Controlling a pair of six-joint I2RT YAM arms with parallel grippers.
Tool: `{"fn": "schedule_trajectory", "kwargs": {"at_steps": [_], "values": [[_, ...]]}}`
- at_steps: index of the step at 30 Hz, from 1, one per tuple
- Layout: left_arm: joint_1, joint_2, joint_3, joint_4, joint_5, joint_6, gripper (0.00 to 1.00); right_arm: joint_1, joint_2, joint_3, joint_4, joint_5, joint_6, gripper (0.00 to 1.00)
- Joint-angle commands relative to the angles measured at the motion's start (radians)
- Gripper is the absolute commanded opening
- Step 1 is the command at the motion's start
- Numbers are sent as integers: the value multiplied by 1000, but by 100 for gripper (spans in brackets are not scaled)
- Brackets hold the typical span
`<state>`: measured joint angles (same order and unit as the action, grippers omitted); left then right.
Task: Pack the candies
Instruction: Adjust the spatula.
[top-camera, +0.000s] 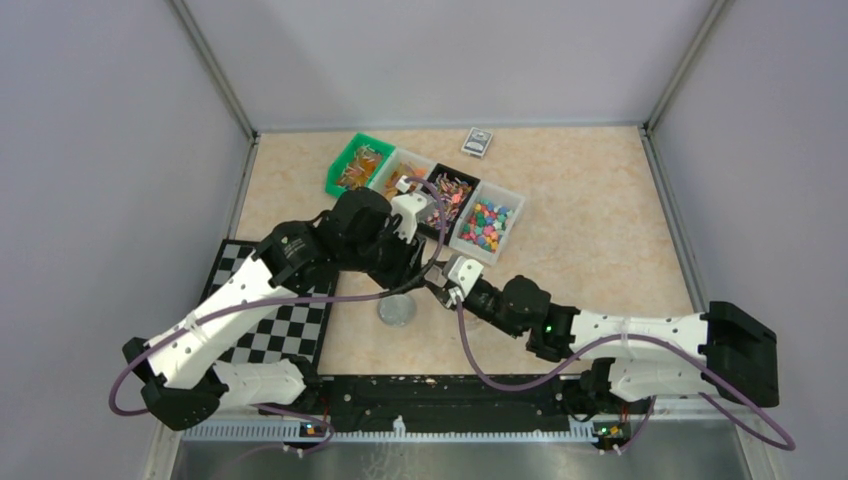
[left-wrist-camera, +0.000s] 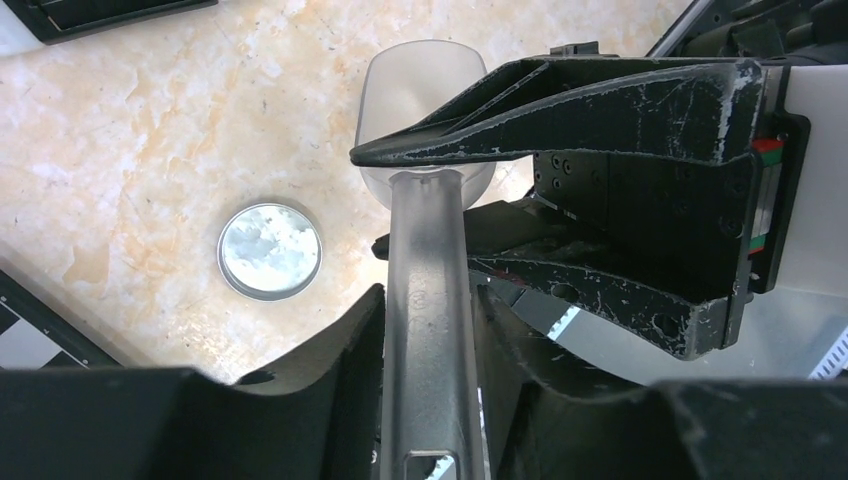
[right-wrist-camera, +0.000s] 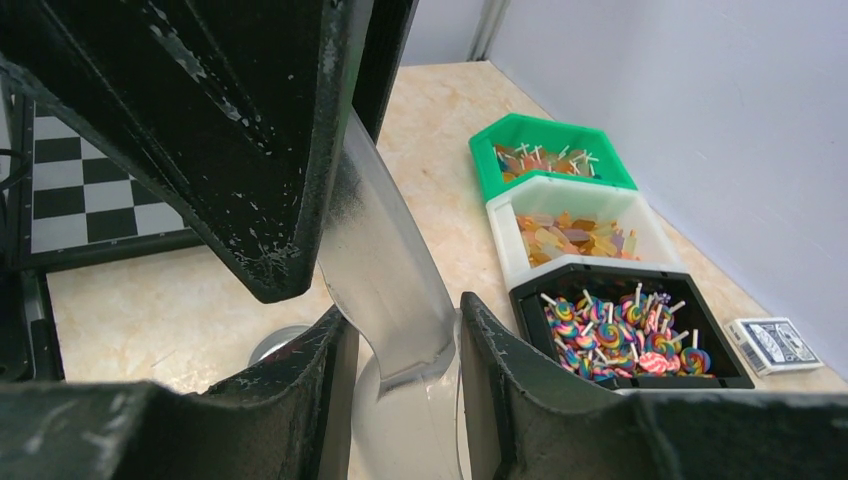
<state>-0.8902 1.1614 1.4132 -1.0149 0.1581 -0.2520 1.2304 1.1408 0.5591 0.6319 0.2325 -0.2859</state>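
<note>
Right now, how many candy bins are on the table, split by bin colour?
Green plastic bin: 1
White plastic bins: 2
Black plastic bin: 1
Total: 4

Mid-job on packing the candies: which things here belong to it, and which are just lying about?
For the job:
- candies, sorted in four bins
- clear scoop, held up off the surface

Lying about:
- card deck, beyond the bins
- checkerboard mat, at the left
- round silver lid, lying flat and untouched; it may matter later
</note>
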Motion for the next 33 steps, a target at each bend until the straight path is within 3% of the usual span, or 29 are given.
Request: {"fn": "schedule_trajectory", "kwargs": {"at_steps": [1,3,5,8,12,13,15,18,19,23,27,29,33], "values": [[0,-32,-5,54,-25,2,44,9,6,49,76,26,28,0],[0,-38,-5,58,-32,4,34,9,6,48,81,29,29,0],[0,-42,-5,63,-35,6,17,9,9,50,81,25,31,0],[0,-49,-6,71,-61,8,4,9,16,55,67,8,32,0],[0,-45,-4,67,-94,7,0,9,26,62,47,0,34,4],[0,-43,-5,65,-107,5,0,10,21,58,47,10,40,23],[0,-37,-2,50,-164,-4,0,9,-3,44,56,19,43,51],[3,-24,23,27,-314,-19,0,9,-63,28,34,27,61,80],[7,-17,39,25,-355,-23,0,9,-86,24,11,31,71,83],[54,45,108,37,-428,10,0,9,-208,-12,-69,15,107,84],[247,115,134,74,-295,84,0,-10,-306,-43,-181,105,151,85],[331,139,124,105,-278,126,0,-65,-324,-8,-312,157,257,82],[401,172,42,186,-325,230,0,-155,-332,93,-575,348,604,77]]}}
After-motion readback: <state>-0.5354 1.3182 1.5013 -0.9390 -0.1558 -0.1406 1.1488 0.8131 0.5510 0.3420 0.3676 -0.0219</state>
